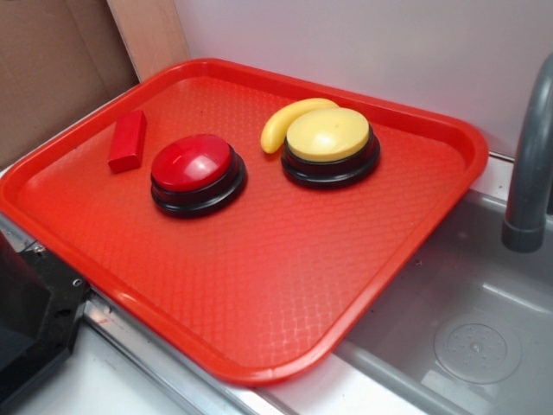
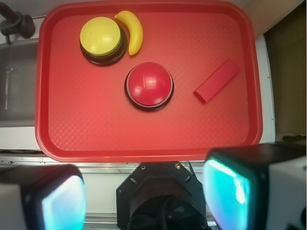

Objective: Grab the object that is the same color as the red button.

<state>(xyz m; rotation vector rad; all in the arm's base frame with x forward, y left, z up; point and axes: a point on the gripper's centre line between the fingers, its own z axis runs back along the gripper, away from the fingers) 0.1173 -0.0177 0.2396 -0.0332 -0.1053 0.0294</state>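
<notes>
Red tray filled most of the exterior view, resting partly over a grey sink with a grey faucet at the right edge; on the tray sat the red button, a glossy dome on a black base, and just beside it toward the tray's left rim lay the object to be grabbed, a small red block, flat on its long side and apart from the button; farther back stood a yellow button with a yellow banana curved against its rim; the wrist view looked down from high above, showing the same tray, the red button near the middle, the red block angled to its right, and the yellow button and banana at the top; the gripper hung near the tray's front edge, well apart from everything, its two fingers spread wide and holding nothing; judging by this, the task stood at its start, with the approach not yet begun; the next move would call for travelling over to the block, turning the wrist so the jaws straddle its narrow width, then descending to close on it without nudging the nearby red button
</notes>
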